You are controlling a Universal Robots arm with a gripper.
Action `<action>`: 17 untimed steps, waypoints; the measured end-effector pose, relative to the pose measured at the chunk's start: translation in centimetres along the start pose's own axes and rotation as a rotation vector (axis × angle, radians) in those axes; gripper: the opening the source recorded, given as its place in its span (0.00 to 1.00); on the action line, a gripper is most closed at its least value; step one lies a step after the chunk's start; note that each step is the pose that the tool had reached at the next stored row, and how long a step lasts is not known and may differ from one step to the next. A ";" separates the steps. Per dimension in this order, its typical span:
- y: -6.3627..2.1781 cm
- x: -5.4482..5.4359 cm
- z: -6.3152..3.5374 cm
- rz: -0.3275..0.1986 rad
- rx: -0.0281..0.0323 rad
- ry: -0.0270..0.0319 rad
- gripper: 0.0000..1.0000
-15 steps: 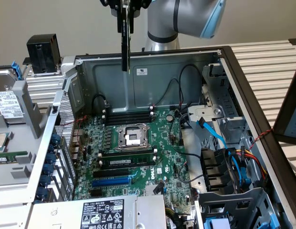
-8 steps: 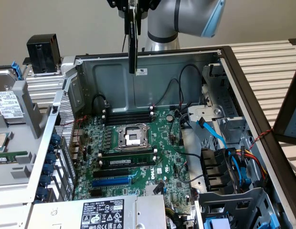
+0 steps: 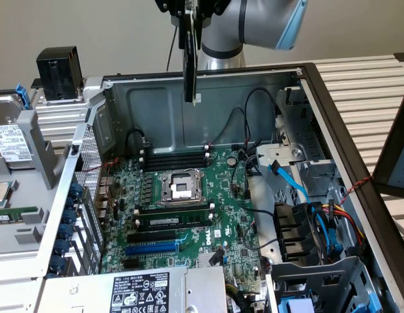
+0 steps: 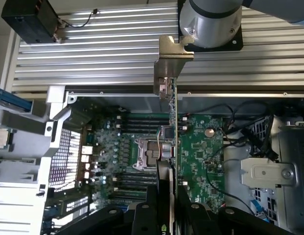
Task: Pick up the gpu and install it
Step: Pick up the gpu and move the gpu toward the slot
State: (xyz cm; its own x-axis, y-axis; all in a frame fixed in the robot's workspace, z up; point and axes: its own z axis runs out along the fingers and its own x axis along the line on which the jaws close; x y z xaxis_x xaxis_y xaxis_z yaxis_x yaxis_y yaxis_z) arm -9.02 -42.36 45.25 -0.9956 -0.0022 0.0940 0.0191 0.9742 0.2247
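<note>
**Work surface.** The table (image 3: 365,85) is built of ribbed aluminium slats, pale grey, and stands against a plain beige wall. A black box (image 3: 58,64) sits on the table at the exterior view's left, behind the case.

**Case.** The case (image 3: 208,104) is grey sheet steel and lies with its open side up. Its floor carries the green motherboard (image 3: 215,215), glossy and densely populated. A square metal CPU socket (image 3: 179,188) sits near the board's centre, with long black slots on two sides of it. A perforated steel panel (image 3: 90,176) forms the wall at the exterior view's left. Blue, red and black cables (image 3: 300,195) loop over the drive bays at the exterior view's right. A grey power supply (image 3: 140,293) with a white-printed label lies along the near edge.

**Gripper and card.** The gripper (image 3: 191,12) is clamped on the gpu (image 3: 189,65), pinching the card between its black fingers (image 4: 154,210). The gpu hangs upright and edge-on in the air above the open case, clear of the motherboard. Its bent silver bracket (image 4: 170,58) forms the end farthest from the fingers.
</note>
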 end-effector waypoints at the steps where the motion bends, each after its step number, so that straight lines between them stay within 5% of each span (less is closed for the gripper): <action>1: -0.03 0.0 -0.01 0.000 -0.0002 0.0000 0.27; 17: -0.46 -0.1 -0.12 -0.001 -0.0034 0.0003 0.27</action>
State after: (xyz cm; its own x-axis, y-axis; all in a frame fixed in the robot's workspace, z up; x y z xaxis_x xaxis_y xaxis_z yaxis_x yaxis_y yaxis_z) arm -8.88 -42.83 45.25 -0.9956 -0.0033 0.0941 0.0184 0.9735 0.2281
